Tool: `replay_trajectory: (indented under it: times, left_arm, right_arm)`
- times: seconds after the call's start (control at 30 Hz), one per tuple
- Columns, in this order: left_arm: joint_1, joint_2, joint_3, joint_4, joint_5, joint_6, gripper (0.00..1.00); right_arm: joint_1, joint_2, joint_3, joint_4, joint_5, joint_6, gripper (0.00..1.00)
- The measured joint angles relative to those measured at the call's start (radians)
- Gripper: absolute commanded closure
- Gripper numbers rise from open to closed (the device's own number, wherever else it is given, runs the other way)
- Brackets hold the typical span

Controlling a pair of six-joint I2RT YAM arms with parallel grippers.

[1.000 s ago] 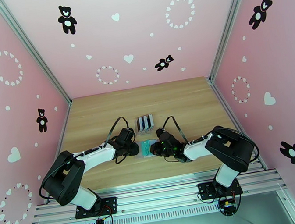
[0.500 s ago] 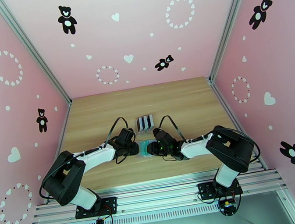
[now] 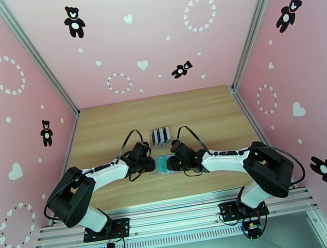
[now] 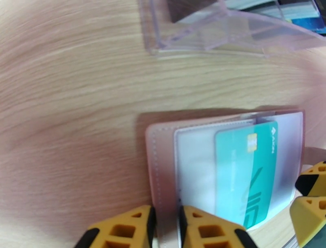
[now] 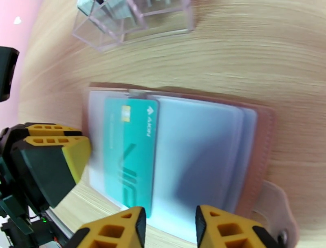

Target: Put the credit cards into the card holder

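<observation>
Insertion looks nearly done: a teal card (image 4: pixel 244 171) sits in a clear sleeve of the open holder (image 4: pixel 154 163), lower centre of the left wrist view. Left claw (image 4: pixel 165 218) pinches the holder's edge; right claw (image 5: pixel 169 222) stands parted, empty. Next, we judge, fetch another card from the stand (image 4: pixel 212 36), upper frame.

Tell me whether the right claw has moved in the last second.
Yes. The right claw has edged forward and slightly left, closer to the clear card stand.
</observation>
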Motion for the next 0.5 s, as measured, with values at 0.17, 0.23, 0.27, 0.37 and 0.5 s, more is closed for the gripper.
replay_trajectory:
  times: [0.17, 0.23, 0.27, 0.37, 0.5]
  left_arm:
    - [-0.015, 0.006, 0.0, 0.019, 0.001, -0.016, 0.74]
    - [-0.019, 0.008, 0.0, 0.023, 0.001, -0.02, 0.74]
    - [-0.021, 0.008, 0.0, 0.024, 0.001, -0.023, 0.75]
    - [-0.023, 0.008, 0.0, 0.027, 0.002, -0.027, 0.76]
    - [-0.026, 0.008, -0.006, 0.04, 0.013, -0.034, 0.76]
  right_arm:
    - [0.022, -0.003, 0.053, -0.074, 0.039, -0.028, 0.54]
    - [0.026, -0.003, 0.076, -0.094, 0.047, -0.036, 0.54]
    - [0.027, -0.003, 0.09, -0.103, 0.052, -0.041, 0.54]
    - [0.028, 0.013, 0.129, -0.127, 0.063, -0.051, 0.54]
    - [0.029, 0.06, 0.167, -0.151, 0.07, -0.059, 0.54]
